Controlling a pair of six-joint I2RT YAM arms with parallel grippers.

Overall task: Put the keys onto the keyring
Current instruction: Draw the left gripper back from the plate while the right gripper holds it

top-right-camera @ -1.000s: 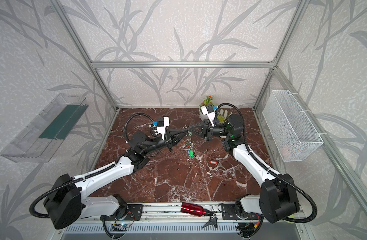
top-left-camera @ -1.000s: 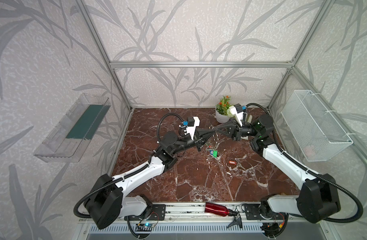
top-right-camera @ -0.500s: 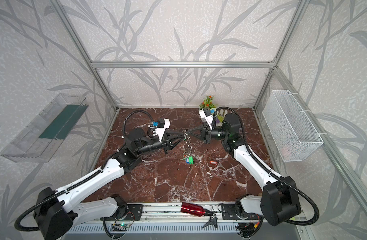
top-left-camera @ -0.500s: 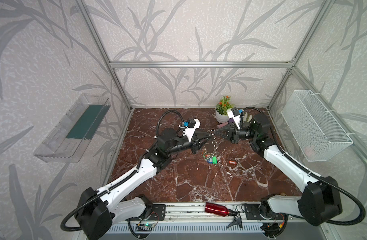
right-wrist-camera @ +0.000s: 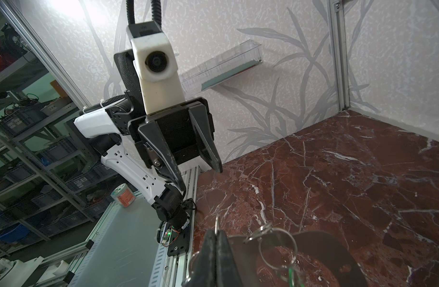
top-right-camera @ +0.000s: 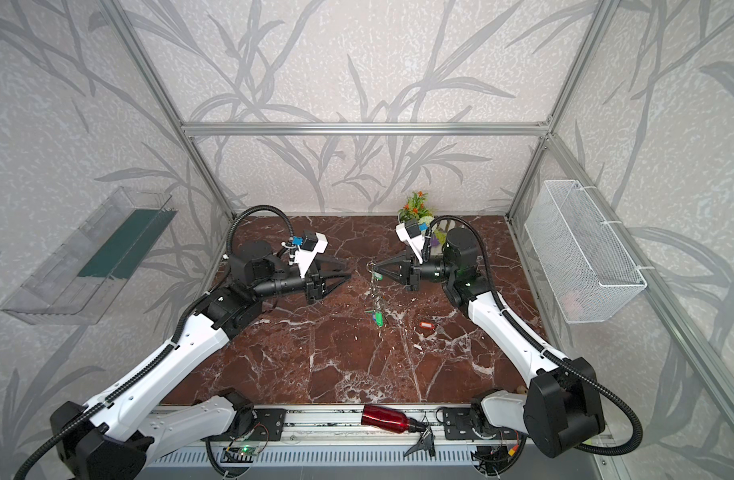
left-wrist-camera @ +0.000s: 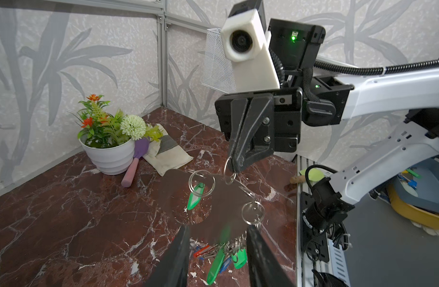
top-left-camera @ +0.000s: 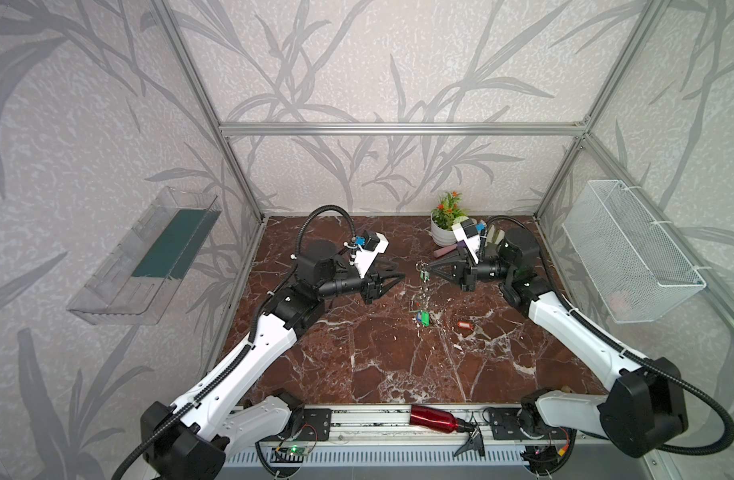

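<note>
The keyring (top-left-camera: pixel 423 291) (top-right-camera: pixel 373 289) hangs edge-on above the marble floor, held by one silver split ring in my right gripper (top-left-camera: pixel 427 272) (top-right-camera: pixel 375 272) (right-wrist-camera: pixel 217 233), which is shut on that ring. In the left wrist view its grey plate (left-wrist-camera: pixel 228 201) shows the oval cut-out, with green, blue and red tags (left-wrist-camera: pixel 214 263) bunched at the bottom. My left gripper (top-left-camera: pixel 400 270) (top-right-camera: pixel 348 269) (left-wrist-camera: pixel 218 231) stands open just left of the keyring, holding nothing. A loose red-orange key (top-left-camera: pixel 464 323) (top-right-camera: pixel 426 326) tag lies on the floor to the right.
A potted plant (top-left-camera: pixel 444 224) stands at the back, with a purple trowel (left-wrist-camera: pixel 136 159) and a glove (left-wrist-camera: pixel 168 154) beside it. A wire basket (top-left-camera: pixel 631 253) hangs on the right wall and a clear shelf (top-left-camera: pixel 149 257) on the left. A red bottle (top-left-camera: pixel 434 417) lies on the front rail.
My left gripper has opened, let go of the keyring and drawn back to the left. The keyring now hangs from the right gripper alone, its tags lower.
</note>
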